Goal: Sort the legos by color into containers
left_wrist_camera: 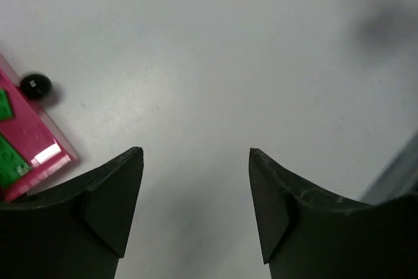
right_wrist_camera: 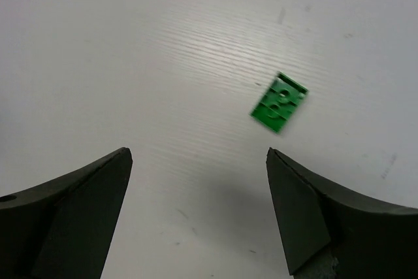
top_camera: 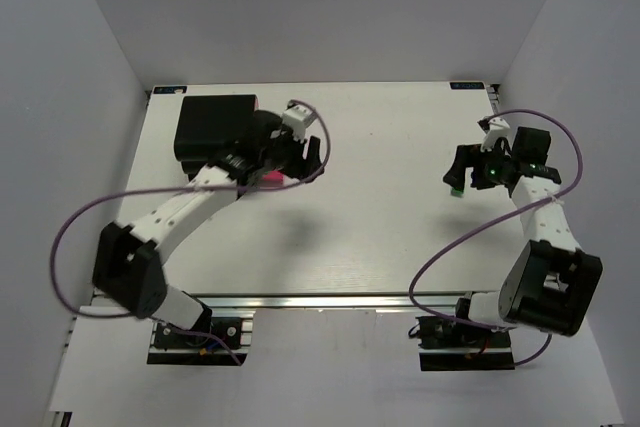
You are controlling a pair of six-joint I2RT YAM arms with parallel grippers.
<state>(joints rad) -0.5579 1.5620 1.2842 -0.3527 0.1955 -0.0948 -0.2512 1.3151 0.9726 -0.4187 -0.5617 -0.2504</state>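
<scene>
The left pincer (left_wrist_camera: 196, 155) is hovering over the desk (top_camera: 380, 227) slightly left of the middle, just right of the black cabinet (top_camera: 215, 122). Its jaws are standing well apart and gripping nothing; only desk surface is showing between them. A pink drawer (left_wrist_camera: 32, 138) is lying just to the left of that pincer in the wrist view, with its round black knob (left_wrist_camera: 34, 85) pointing out toward the open desk. Green legos (left_wrist_camera: 10, 161) are sitting inside the drawer, partly cut off by the edge of the view.

The right pincer (right_wrist_camera: 199, 153) is hanging over the right side of the desk, well apart from the drawer. Its jaws are spreading wide and holding nothing. A loose green brick (right_wrist_camera: 279, 102) is showing beyond the fingertips, nearer the right finger and touching neither one. Its edges are smearing in the wrist view, so it is probably lying on the desk, though I cannot tell whether it is resting flat. From above, it is showing just near and left of the pincer. A scrap of green at the top right of the left wrist view is likely this same brick.
</scene>
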